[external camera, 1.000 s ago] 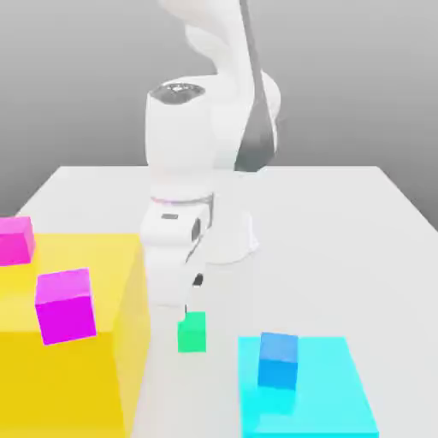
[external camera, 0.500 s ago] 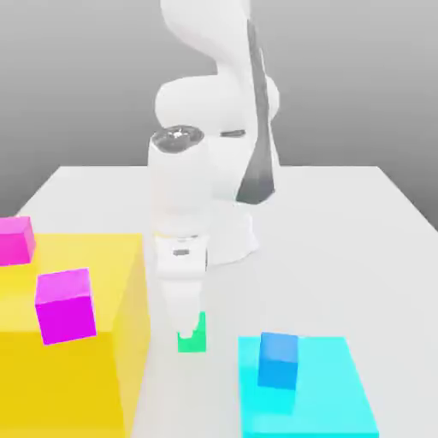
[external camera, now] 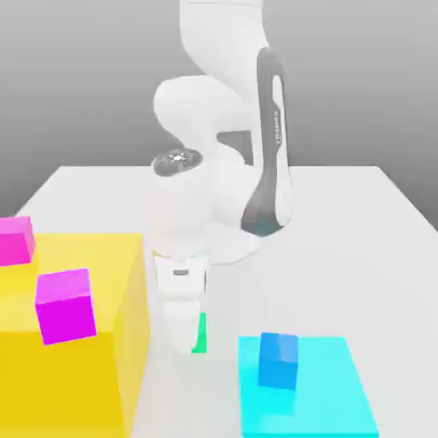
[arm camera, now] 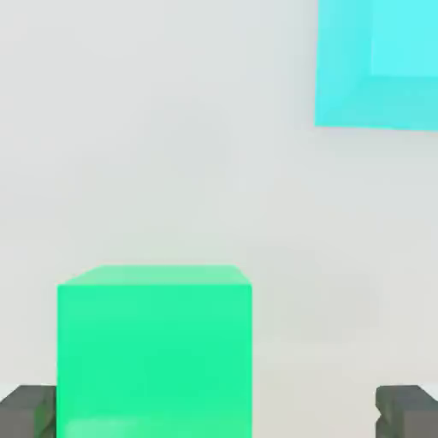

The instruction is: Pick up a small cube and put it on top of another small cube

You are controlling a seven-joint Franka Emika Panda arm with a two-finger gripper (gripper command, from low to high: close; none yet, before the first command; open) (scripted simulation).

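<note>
Green cube sits on the white worktop between the wide-spread fingers of the hand, nearer one finger, not gripped. Exterior view: hand low over the worktop, hiding most of the cube. Just to that view's left, a yellow block carrying two magenta cubes. To its right, a cyan slab with a blue cube on it.
</note>
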